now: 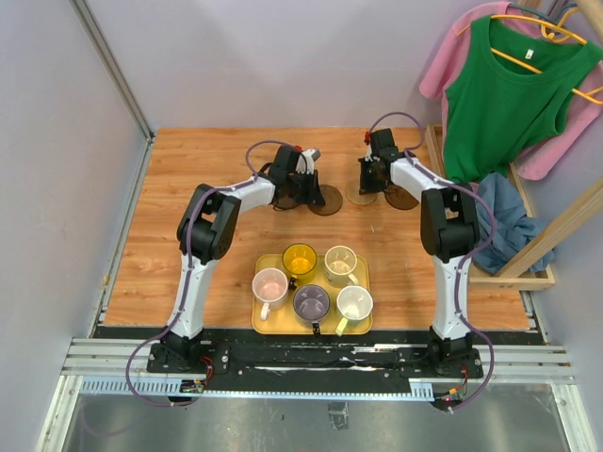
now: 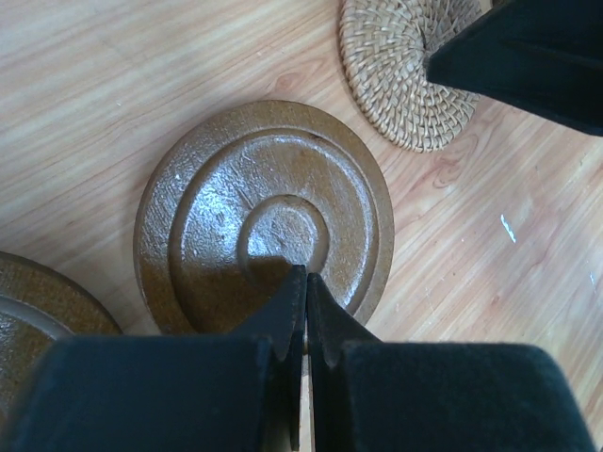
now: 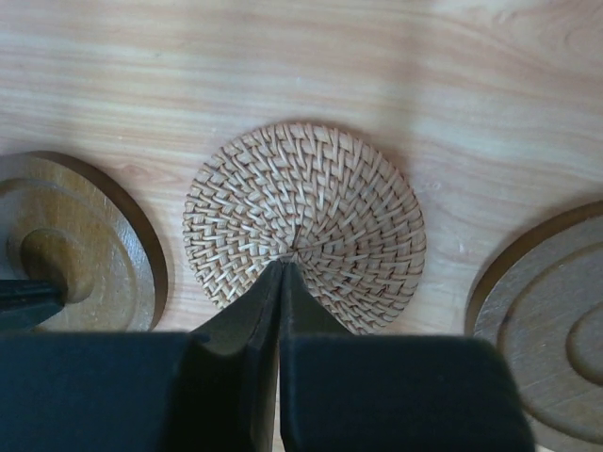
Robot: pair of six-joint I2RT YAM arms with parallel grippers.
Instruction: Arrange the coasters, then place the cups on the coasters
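My left gripper [image 2: 306,273] is shut, its tips resting over the centre of a dark brown ringed coaster [image 2: 264,202] and gripping nothing. A second dark brown coaster [image 2: 38,311] shows at its lower left. My right gripper [image 3: 282,266] is also shut, tips at the centre of a woven tan coaster [image 3: 311,212]. Dark brown coasters lie on either side of it, one to the left [image 3: 85,245] and one to the right [image 3: 551,320]. From above, both grippers [image 1: 314,191] [image 1: 371,185] are over this row at the far middle of the table. Several cups stand on the yellow tray [image 1: 260,324]: pink [image 1: 270,285], yellow [image 1: 300,259], cream [image 1: 340,264], grey-purple [image 1: 312,302], pale green-white [image 1: 354,303].
A wooden rack [image 1: 528,273] with a blue cloth [image 1: 504,221] stands at the table's right edge. Green and pink garments [image 1: 509,85] hang above it. A metal rail [image 1: 113,66] runs along the left wall.
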